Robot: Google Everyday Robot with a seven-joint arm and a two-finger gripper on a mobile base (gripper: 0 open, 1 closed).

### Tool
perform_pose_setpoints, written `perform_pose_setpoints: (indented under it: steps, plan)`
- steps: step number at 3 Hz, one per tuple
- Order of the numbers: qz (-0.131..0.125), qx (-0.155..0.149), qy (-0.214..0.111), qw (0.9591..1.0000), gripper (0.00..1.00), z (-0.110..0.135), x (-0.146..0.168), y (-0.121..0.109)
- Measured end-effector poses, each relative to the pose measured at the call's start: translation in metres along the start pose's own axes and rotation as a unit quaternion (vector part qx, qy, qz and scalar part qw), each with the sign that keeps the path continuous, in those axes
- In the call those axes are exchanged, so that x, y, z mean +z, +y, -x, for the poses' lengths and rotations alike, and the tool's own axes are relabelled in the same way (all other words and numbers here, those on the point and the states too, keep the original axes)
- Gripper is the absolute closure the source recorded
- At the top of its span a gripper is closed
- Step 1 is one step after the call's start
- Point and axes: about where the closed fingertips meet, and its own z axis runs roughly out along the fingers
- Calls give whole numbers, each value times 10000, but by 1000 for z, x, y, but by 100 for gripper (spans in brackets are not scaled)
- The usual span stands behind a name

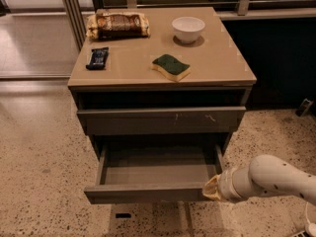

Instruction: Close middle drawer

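The middle drawer (pixel 157 171) is pulled out of the cabinet, wide and shallow, with a bare grey inside and a plain flat front (pixel 148 193). My gripper (pixel 212 189), the tan tip of a white arm (pixel 269 179) that comes in from the lower right, is at the right end of the drawer front, touching it or very close. Above it sits the like drawer front with small white scratches (pixel 160 120), which is pushed in.
On the cabinet top (pixel 222 68) lie a green-and-yellow sponge (pixel 171 66), a white bowl (pixel 188 29), a brown snack bag (pixel 117 24) and a dark bar (pixel 97 58). Speckled floor (pixel 39 172) surrounds the cabinet. A dark wall is at the right.
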Motion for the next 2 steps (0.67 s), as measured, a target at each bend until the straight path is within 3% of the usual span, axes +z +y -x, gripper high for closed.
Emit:
perform_pose_setpoints:
  steps: [1, 2]
  plan:
    - [208, 87, -209, 9995, 100, -23, 71, 5]
    - [209, 85, -209, 9995, 100, -23, 71, 5]
